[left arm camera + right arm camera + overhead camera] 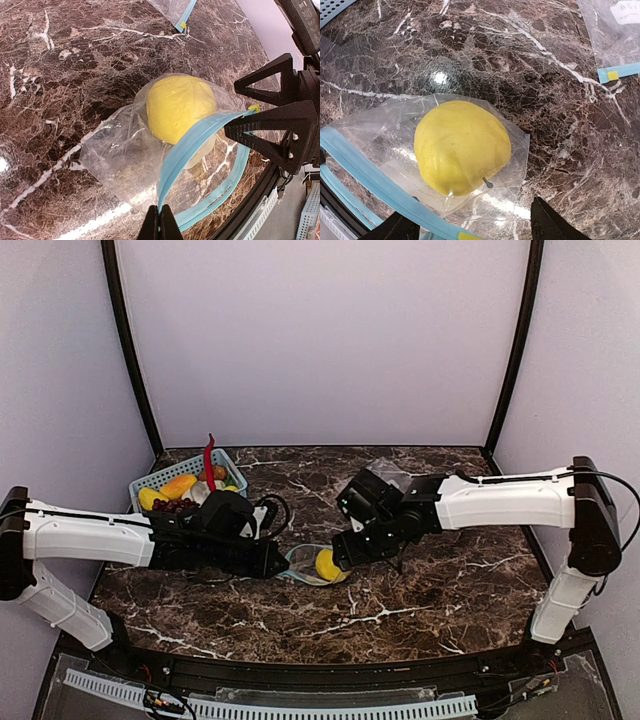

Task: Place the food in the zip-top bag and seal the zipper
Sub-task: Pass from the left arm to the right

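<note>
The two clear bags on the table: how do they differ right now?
The near bag holds a lemon; the far bag looks empty. The near bag's mouth gapes, its strip pinched by the left end effector; the far bag lies untouched. Both are clear with teal strips.

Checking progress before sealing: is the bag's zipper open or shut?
Open: the zipper shows two teal strips standing apart near the lemon.
</note>
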### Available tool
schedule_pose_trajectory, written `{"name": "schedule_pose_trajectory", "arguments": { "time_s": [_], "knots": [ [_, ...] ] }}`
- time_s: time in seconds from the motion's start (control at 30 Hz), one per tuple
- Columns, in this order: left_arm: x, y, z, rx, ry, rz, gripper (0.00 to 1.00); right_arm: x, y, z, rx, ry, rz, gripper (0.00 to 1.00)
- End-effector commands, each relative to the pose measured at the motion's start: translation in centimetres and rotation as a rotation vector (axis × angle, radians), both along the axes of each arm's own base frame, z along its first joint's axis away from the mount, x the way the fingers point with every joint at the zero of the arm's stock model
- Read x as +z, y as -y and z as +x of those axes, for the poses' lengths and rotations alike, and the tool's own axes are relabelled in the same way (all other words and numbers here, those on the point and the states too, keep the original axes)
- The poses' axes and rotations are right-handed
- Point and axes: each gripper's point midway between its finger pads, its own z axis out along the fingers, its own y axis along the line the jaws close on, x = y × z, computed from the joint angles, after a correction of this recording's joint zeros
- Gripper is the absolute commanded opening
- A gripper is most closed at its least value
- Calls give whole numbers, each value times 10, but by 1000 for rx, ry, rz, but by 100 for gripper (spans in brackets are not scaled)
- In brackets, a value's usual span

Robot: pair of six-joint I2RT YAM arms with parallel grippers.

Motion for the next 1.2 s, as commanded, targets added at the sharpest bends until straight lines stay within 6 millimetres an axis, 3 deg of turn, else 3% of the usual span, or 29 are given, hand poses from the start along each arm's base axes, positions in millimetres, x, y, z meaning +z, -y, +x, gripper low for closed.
{"name": "schedule_pose_trajectory", "arguments": {
  "time_s": [0.0,0.87,1.07,1.17],
  "knots": [
    [10,1,3,0,16,-13,1,13,-2,-1,-24,20,46,70],
    [10,-2,1,-2,21,-5,1,16,6,-8,-31,8,38,21],
    [9,-2,-1,-11,17,-6,1,20,2,-8,-14,17,42,15],
    [12,0,-1,-25,26,-12,9,19,1,-7,-12,18,40,14]
  ]
}}
